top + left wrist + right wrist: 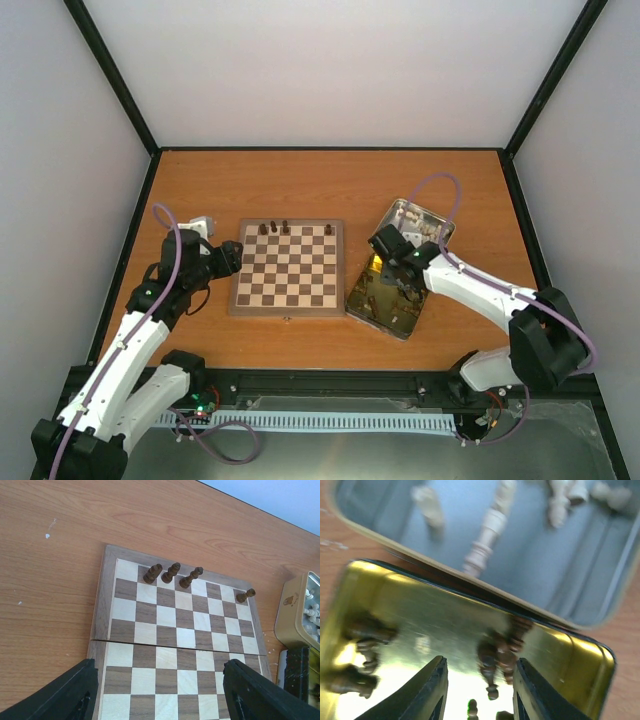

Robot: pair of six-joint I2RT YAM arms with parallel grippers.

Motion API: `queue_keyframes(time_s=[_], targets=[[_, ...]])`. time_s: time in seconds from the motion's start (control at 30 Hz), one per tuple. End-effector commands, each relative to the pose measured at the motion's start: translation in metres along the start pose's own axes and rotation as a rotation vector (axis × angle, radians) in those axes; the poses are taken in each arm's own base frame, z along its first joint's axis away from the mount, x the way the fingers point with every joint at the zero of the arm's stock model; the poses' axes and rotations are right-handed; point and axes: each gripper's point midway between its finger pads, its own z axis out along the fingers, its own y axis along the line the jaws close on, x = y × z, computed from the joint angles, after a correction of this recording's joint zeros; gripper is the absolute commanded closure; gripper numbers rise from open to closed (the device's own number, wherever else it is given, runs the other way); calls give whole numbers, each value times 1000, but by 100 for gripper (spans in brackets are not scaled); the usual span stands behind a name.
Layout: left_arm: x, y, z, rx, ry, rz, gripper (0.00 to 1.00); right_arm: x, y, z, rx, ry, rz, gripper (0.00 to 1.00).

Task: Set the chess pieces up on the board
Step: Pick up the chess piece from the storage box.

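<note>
1. Black left gripper [230, 260] hovers at the board's left edge, jaws wide apart and empty. In its wrist view both fingers [65, 695] frame the squares.
2. Checked board [288, 268] lies flat between the two arms. Four dark chess pieces [170, 572] stand on its far row: three close together toward the left, one alone near the right corner.
3. Gold-lined tin half [358, 300] lies just right of the board, with loose dark pieces [492, 662] lying in it. The silver-lined half [408, 212] beyond it holds cream pieces [487, 535].
4. Right gripper [398, 282] hangs low over the gold half, jaws partly apart, gripping nothing that the blurred wrist view shows.
</note>
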Motion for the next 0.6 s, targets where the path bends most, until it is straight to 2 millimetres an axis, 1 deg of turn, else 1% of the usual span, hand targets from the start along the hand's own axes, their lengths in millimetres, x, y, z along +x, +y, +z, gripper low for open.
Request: queue_keyframes(time_s=[0.0,0.07,0.13,0.23,0.37,0.5,0.57], targets=[[-6,-4,-1,20,-20,19,30,10,-28,7,65,3,115,64],[-6,-4,-1,20,-20,19,30,19,-27,15,45,39,117,69],[-6,-4,-1,18,-20,20,30,25,-21,19,12,63,113,74],[-6,-3,-1,14,-21,18,30,34,-16,23,-26,93,118,75],[-6,-4,0,17,-21,17,30,47,-17,27,-37,131,123,75],[-5,-4,1,18,-13,18,30,54,-18,32,-35,145,128,76],[-5,-4,2,18,-12,18,30,55,-17,34,-39,145,120,79]])
